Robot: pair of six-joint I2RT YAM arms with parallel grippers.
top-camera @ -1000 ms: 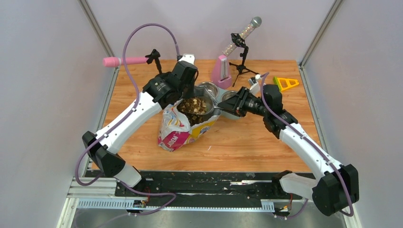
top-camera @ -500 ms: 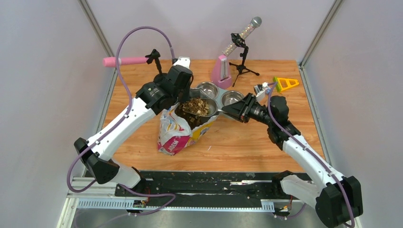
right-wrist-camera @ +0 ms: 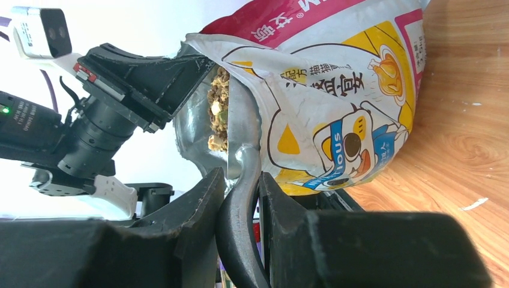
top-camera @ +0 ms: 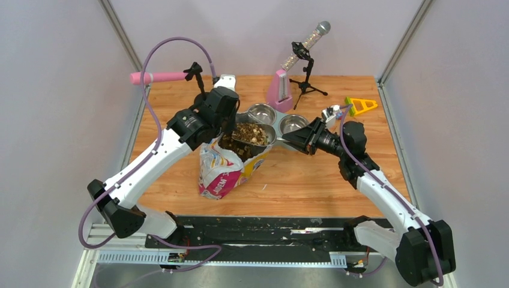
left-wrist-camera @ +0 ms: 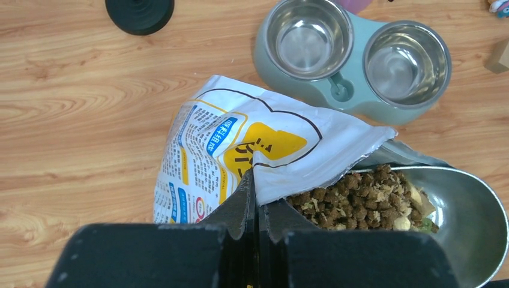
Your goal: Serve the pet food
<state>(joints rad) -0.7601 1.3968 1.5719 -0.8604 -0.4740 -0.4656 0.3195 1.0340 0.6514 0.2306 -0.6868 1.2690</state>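
The pet food (top-camera: 248, 131) is heaped in a metal scoop (top-camera: 260, 137) that sits at the mouth of the printed bag (top-camera: 223, 171). Brown kibble (left-wrist-camera: 359, 193) with paler bits fills the scoop bowl (left-wrist-camera: 465, 207). My right gripper (right-wrist-camera: 242, 180) is shut on the scoop's silver-grey handle (right-wrist-camera: 235, 243), to the right of the bag (right-wrist-camera: 336, 120). My left gripper (left-wrist-camera: 255, 175) is shut on the bag's torn top edge (left-wrist-camera: 312, 153) and holds it up. The teal twin-bowl feeder (left-wrist-camera: 343, 91) stands just beyond the bag, both steel bowls bare.
A pink roller on a small stand (top-camera: 157, 77) is at the back left. A pink wedge (top-camera: 279, 90) and a tube on a tripod (top-camera: 306, 45) stand behind the feeder (top-camera: 277, 122). A yellow triangle (top-camera: 361, 105) lies at the back right. Crumbs lie on the wood in front of the bag.
My right arm has barely moved, with the loaded scoop still at the bag's mouth. My left arm has shifted left with the bag's edge, and the bag moved with it.
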